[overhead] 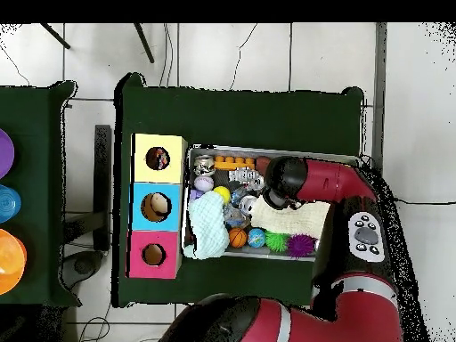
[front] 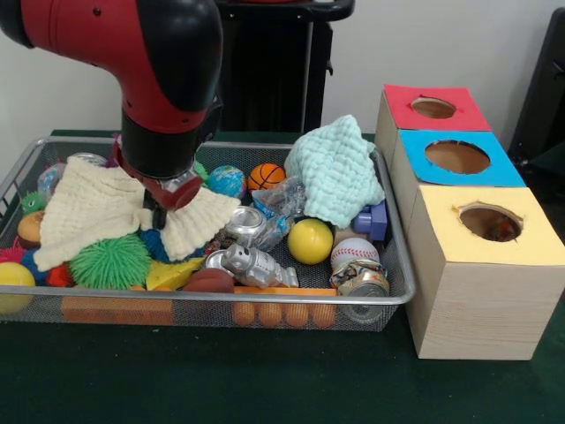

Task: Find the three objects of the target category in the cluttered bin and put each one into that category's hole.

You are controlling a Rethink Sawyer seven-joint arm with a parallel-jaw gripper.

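Note:
The wire-mesh bin (front: 402, 296) holds mixed clutter; it also shows in the overhead view (overhead: 267, 150). My gripper (front: 160, 212) reaches down into the bin's left half, right at the plain cream cloth (front: 93, 212), and the arm's wrist (overhead: 283, 180) hides it from above. No printed fabric bundle shows plainly in the bin. The yellow-topped box (front: 481, 283) stands to the right of the bin. Something reddish shows inside its round hole (front: 491, 222), and something colourful shows inside this hole in the overhead view (overhead: 158, 158).
A mint-green cloth (front: 335, 177) lies at the bin's back right. A yellow ball (front: 310, 240), baseball (front: 355, 252), crushed cans (front: 252, 265) and green spiky ball (front: 110, 262) lie around. The blue-topped box (front: 455, 157) and red-topped box (front: 433, 108) stand behind the yellow one.

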